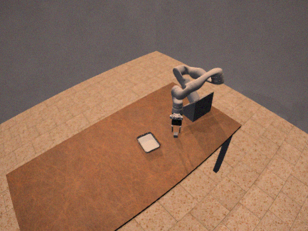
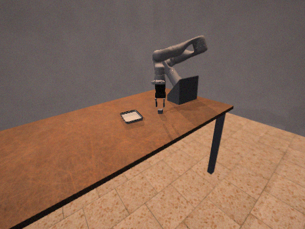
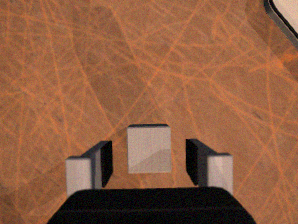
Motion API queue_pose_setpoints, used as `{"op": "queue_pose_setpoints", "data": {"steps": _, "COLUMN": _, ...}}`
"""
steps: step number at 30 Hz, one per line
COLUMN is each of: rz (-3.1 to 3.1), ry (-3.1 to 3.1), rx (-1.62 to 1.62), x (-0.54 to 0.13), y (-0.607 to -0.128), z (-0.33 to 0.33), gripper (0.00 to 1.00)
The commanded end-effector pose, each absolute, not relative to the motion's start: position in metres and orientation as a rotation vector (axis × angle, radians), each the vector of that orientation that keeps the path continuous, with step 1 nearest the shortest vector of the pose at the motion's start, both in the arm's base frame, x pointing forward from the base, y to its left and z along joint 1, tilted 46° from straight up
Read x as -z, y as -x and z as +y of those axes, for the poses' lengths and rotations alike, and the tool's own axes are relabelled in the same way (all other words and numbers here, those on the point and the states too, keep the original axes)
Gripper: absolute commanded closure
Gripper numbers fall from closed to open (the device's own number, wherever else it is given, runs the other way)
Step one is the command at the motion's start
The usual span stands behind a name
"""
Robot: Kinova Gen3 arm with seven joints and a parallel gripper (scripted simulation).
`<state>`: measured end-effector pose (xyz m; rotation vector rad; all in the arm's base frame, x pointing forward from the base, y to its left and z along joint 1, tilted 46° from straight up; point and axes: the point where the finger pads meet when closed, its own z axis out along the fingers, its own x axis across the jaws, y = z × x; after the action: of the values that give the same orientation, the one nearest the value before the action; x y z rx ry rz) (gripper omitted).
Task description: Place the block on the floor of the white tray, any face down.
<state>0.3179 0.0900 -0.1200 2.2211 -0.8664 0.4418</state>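
Note:
A small grey block rests on the brown table; it also shows in the top view and the exterior view. My gripper is open and held just above the block, with one finger on each side and a gap to both. It also shows in the top view and the exterior view, pointing straight down. The white tray with a dark rim lies on the table to the left of the block; it is also in the exterior view, and its corner shows in the wrist view.
A dark grey wedge-shaped base holds the arm at the back of the table, close behind the gripper. The table's right edge lies beyond the block.

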Motion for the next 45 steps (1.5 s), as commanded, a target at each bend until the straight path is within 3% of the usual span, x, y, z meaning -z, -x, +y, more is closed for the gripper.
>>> {"op": "queue_pose_setpoints", "data": {"steps": 1, "rz": -0.866, "ry": -2.223, "rx": -0.442, "x": 0.123, "y": -0.318, "z": 0.088, "gripper": 0.02}}
{"op": "queue_pose_setpoints", "data": {"steps": 45, "rz": -0.866, "ry": -2.223, "rx": -0.442, "x": 0.137, "y": -0.32, "z": 0.074, "gripper": 0.02}}
